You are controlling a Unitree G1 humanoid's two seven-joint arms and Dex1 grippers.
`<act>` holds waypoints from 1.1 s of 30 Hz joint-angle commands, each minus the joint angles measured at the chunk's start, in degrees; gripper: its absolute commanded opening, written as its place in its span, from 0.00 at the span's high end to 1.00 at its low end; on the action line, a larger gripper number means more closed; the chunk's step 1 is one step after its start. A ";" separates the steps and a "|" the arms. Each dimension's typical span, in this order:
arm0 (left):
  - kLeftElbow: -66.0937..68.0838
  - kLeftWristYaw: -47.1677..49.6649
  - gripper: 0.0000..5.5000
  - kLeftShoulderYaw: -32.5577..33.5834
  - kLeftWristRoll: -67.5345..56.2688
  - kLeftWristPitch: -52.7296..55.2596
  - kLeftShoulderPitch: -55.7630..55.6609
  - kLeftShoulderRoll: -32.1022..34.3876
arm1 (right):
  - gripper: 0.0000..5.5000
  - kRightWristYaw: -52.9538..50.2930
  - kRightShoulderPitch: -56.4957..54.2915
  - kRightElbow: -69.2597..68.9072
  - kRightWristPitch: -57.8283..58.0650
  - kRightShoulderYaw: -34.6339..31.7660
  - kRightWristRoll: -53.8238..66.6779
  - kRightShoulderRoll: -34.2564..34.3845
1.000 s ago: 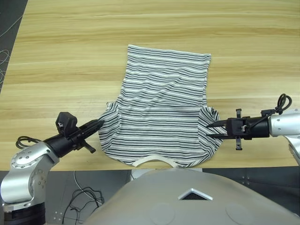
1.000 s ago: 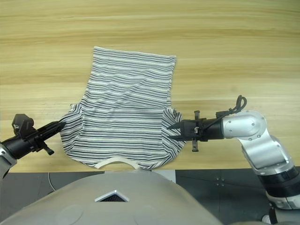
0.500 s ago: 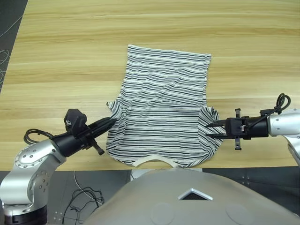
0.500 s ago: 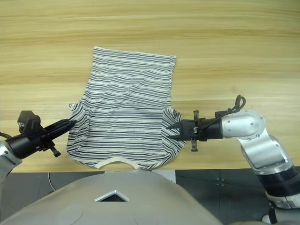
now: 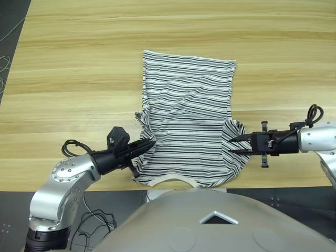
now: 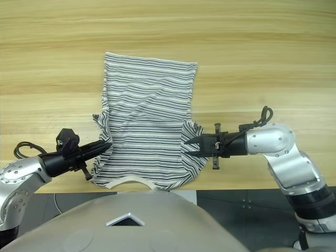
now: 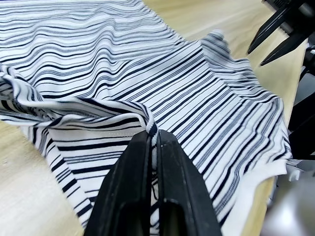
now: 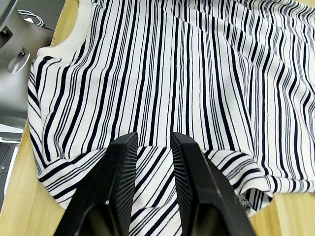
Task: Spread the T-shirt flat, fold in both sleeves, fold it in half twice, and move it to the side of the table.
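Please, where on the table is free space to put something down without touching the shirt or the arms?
The table is bare beyond the far hem of the T-shirt, and in wide patches to its left and right. The near edge is crowded: the left tool pinches one sleeve and the right tool stands open at the other.

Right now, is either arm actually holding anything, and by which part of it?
The left gripper pinches the striped T-shirt by the bunched edge of its left sleeve. The right gripper is open at the right sleeve, holding nothing.
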 commanded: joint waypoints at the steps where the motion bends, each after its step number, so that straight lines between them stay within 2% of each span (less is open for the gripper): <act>1: 1.08 2.67 0.98 -2.54 1.82 1.39 -3.33 -0.43 | 0.78 -0.39 -0.35 -0.36 0.14 0.07 -0.27 0.50; 5: 1.55 3.52 0.91 -3.86 0.96 2.23 -4.87 -1.39 | 0.78 -0.56 -0.50 -0.44 0.27 0.16 -0.19 0.80; 17: -2.50 -0.40 0.57 -6.52 -0.68 1.55 -2.15 1.40 | 0.78 0.27 -3.94 0.82 1.05 -0.52 0.50 0.58; 19: -2.95 -0.49 0.51 -5.52 -1.04 0.16 -2.06 0.71 | 0.78 -1.07 -5.50 2.21 3.32 -2.70 2.02 1.22; 21: -3.12 -0.14 0.50 -1.85 -4.14 -1.73 -3.12 -1.67 | 0.78 -3.18 -8.05 4.37 10.44 -7.12 6.88 2.03; 24: -2.56 1.91 0.50 5.96 -9.33 -4.50 -5.82 -4.66 | 0.75 0.62 -11.22 12.49 24.12 -12.83 16.49 -1.10; 28: -1.75 3.83 0.50 9.88 -8.47 -6.09 -5.18 -4.62 | 0.62 7.12 -10.95 19.56 25.56 -9.50 13.74 -5.54; 33: -2.35 5.68 0.50 9.38 -7.69 -5.69 -3.07 -5.11 | 0.62 9.45 -11.20 24.11 28.59 -6.66 13.64 -4.06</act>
